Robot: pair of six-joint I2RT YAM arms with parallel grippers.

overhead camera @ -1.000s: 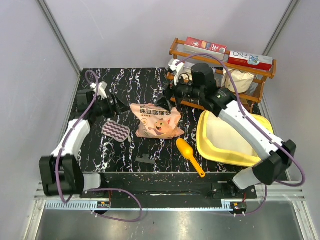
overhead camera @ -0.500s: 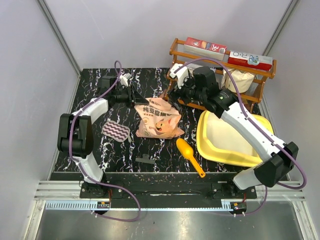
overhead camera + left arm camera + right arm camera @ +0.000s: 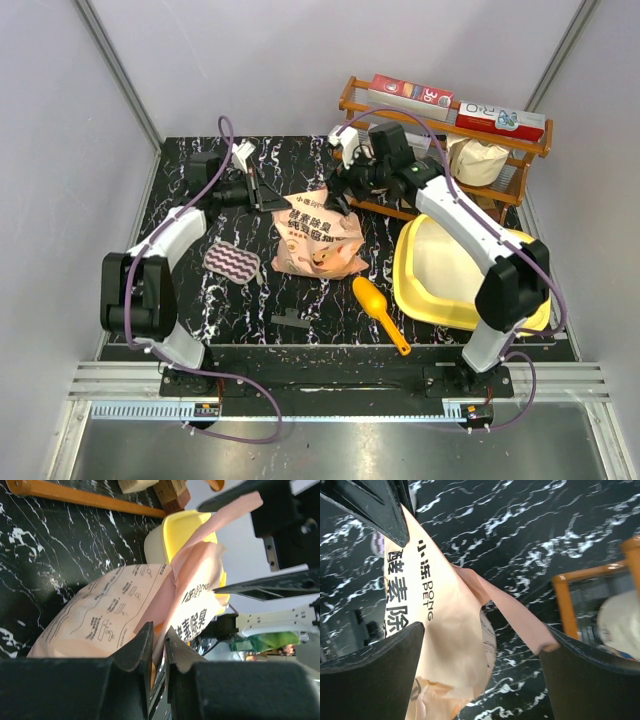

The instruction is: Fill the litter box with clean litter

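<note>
The clean litter is out of sight inside a peach-orange bag (image 3: 318,238) with Chinese writing, lying mid-table. My left gripper (image 3: 264,190) is at the bag's upper left corner. In the left wrist view its jaws (image 3: 159,641) are shut on the thin edge of the bag (image 3: 105,615). My right gripper (image 3: 340,196) stands open at the bag's upper right corner. Its wide-spread fingers (image 3: 370,665) straddle the bag's raised top (image 3: 440,625) and a loose pink flap. The yellow litter box (image 3: 412,283) sits to the right of the bag, its inside pale.
An orange scoop (image 3: 380,312) lies in front of the bag. A purple striped pad (image 3: 232,262) is at the left, and a small dark piece (image 3: 290,320) lies near the front edge. A wooden rack (image 3: 450,115) with boxes stands at the back right, close behind my right arm.
My left arm swung in from the left to the bag's top corner and its jaws closed on the edge. My right gripper came down over the bag's other corner, and the bag's top rose.
</note>
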